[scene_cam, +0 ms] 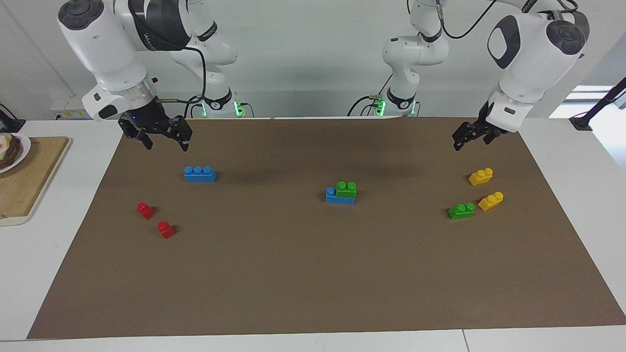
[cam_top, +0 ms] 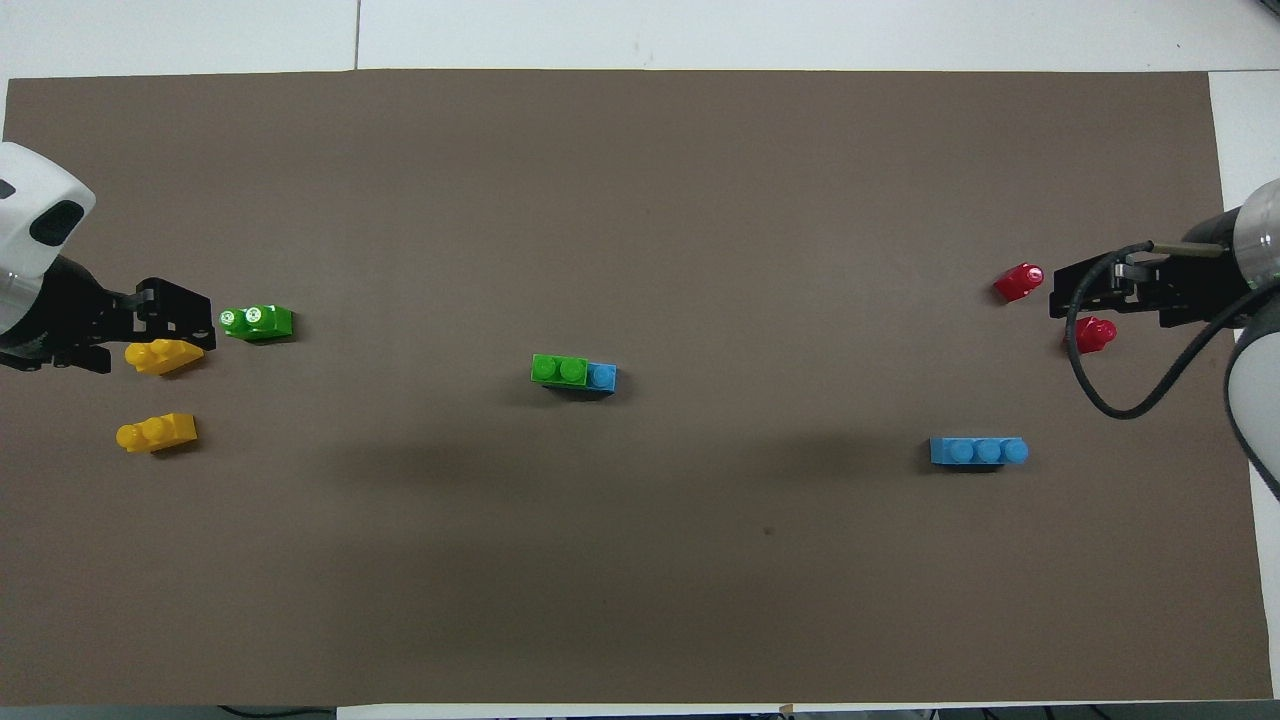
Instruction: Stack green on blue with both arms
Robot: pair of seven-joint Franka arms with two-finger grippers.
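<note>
Green brick [scene_cam: 346, 189] sat seated on a blue brick [scene_cam: 334, 196] mid-worktop, apparently stacked as asked; left gripper [scene_cam: 470, 134] and right gripper [scene_cam: 157, 133] hung raised over the mat's corners, jaws open, empty.

From up here I see the brown mat [cam_top: 640, 200] with a green brick [cam_top: 559, 369] sitting on a blue brick [cam_top: 602, 377] at the centre of the frame, one blue stud left bare at its end. At the left edge my left gripper [cam_top: 170, 312], empty, overlaps a yellow brick [cam_top: 162, 355], with a loose green brick [cam_top: 258, 321] just beside it and a second yellow brick [cam_top: 156, 432] lower down. At the right edge my right gripper [cam_top: 1080, 290], also empty, sits between two red bricks [cam_top: 1018, 282] [cam_top: 1096, 334], and a bare blue brick [cam_top: 978, 451] lies below them.
</note>
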